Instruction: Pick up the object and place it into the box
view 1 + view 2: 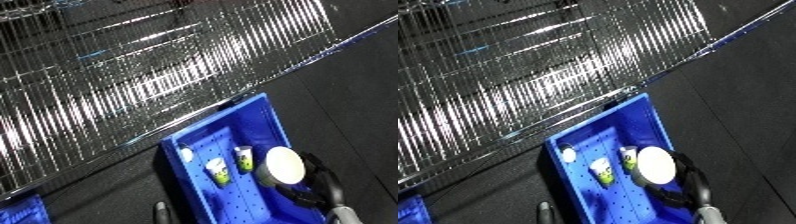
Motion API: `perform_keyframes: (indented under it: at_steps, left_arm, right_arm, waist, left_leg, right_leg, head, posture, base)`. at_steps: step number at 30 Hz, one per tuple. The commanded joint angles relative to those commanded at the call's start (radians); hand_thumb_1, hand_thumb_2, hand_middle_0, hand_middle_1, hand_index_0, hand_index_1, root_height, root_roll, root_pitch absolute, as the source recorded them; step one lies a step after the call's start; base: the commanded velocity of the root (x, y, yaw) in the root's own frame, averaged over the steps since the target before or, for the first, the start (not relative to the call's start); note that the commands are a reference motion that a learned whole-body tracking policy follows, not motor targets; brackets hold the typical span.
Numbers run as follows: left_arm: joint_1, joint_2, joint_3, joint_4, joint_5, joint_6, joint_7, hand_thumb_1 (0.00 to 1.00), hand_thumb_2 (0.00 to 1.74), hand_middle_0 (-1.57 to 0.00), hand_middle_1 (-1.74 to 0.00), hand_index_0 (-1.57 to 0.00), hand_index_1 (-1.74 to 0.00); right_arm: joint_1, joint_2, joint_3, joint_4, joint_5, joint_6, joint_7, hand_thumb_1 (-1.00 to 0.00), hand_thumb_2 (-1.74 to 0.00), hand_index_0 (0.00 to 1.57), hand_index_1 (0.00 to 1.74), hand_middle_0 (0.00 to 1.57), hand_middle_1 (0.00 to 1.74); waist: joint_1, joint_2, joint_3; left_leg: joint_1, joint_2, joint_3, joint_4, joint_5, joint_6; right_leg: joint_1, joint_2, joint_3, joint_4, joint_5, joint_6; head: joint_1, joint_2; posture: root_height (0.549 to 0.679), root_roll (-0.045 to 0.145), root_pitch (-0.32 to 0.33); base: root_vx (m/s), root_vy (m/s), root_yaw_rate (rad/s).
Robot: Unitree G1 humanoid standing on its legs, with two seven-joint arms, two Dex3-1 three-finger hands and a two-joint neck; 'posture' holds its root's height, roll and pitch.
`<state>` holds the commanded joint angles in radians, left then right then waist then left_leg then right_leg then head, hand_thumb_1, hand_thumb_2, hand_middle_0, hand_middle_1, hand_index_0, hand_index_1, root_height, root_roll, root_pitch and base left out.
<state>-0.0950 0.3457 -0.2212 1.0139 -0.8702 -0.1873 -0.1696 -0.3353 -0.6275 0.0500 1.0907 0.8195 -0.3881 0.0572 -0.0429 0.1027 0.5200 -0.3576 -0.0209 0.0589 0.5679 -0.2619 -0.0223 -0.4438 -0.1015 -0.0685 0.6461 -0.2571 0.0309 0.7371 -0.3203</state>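
Observation:
A blue bin (pixel 258 112) stands on the dark floor below a wire shelf. Inside it lie two small cups with green labels (pixel 218 171) (pixel 243 158) and a small white object (pixel 186 154) near the left wall. My right hand (pixel 311 182) is over the bin's right side, its black fingers curled round another such cup whose white base faces the camera. Of the left hand only a dark fingertip shows, at the bottom edge in both views.
A large wire mesh rack (pixel 133 75) fills the upper left, tilted across the views. Dark floor (pixel 355 90) lies to the right of the bin. Another blue piece (pixel 18 210) shows at the lower left corner.

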Motion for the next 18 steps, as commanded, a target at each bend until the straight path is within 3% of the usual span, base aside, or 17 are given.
perform_keyframes:
  at_steps: [7,12,13,18]
  left_arm:
    - [-0.01,0.009,0.003,0.005,0.006,0.007,-0.004,0.0,0.0,0.0,0.0,0.0,0.0]
    - [-0.012,0.014,0.007,-0.001,0.009,0.015,-0.001,0.0,0.0,0.0,0.0,0.0,0.0]
    - [-0.012,0.017,0.009,-0.002,0.011,0.017,-0.001,0.0,0.0,0.0,0.0,0.0,0.0]
    - [-0.024,0.034,0.02,-0.011,0.029,0.033,0.006,0.0,0.0,0.0,0.0,0.0,0.0]
  right_arm:
    - [0.001,0.016,0.012,-0.01,-0.015,-0.02,0.047,0.0,0.0,0.0,0.0,0.0,0.0]
    - [0.001,0.026,0.031,-0.038,-0.008,-0.002,0.112,0.0,0.0,0.0,0.0,0.0,0.0]
    - [0.002,0.029,0.04,-0.048,-0.016,0.002,0.128,0.0,0.0,0.0,0.0,0.0,0.0]
    - [0.003,0.052,0.099,-0.111,-0.061,0.023,0.179,0.0,0.0,0.0,0.0,0.0,0.0]
  waist:
    - [0.005,-0.008,0.0]
    - [0.008,-0.015,0.0]
    - [0.01,-0.019,0.0]
    - [0.024,-0.04,-0.002]
  left_leg:
    - [0.01,-0.001,-0.005,-0.004,0.002,-0.0005]
    - [0.012,-0.002,-0.007,0.001,0.002,-0.001]
    - [0.012,-0.002,-0.008,0.002,0.002,-0.0015]
    - [0.012,0.0,-0.014,0.003,0.004,-0.0014]
  right_leg:
    - [0.014,0.0031,-0.003,-0.004,0.002,0.0029]
    - [0.021,0.0053,-0.004,-0.001,0.0,0.0017]
    - [0.022,0.0059,-0.005,0.0,-0.001,0.0016]
    - [0.032,0.0088,-0.011,0.002,-0.005,0.0019]
  head:
    - [-0.036,-0.02]
    - [-0.055,-0.03]
    - [-0.127,-0.057]
    - [-0.285,-0.091]
  posture:
    - [0.651,0.084,0.036]
    - [0.651,0.083,0.031]
    - [0.651,0.083,0.03]
    - [0.651,0.08,0.026]
  base:
    - [-0.004,-0.009,0.026]
    - [0.0,0.0,0.017]
    - [0.001,-0.01,0.065]
    - [-0.007,-0.031,0.097]
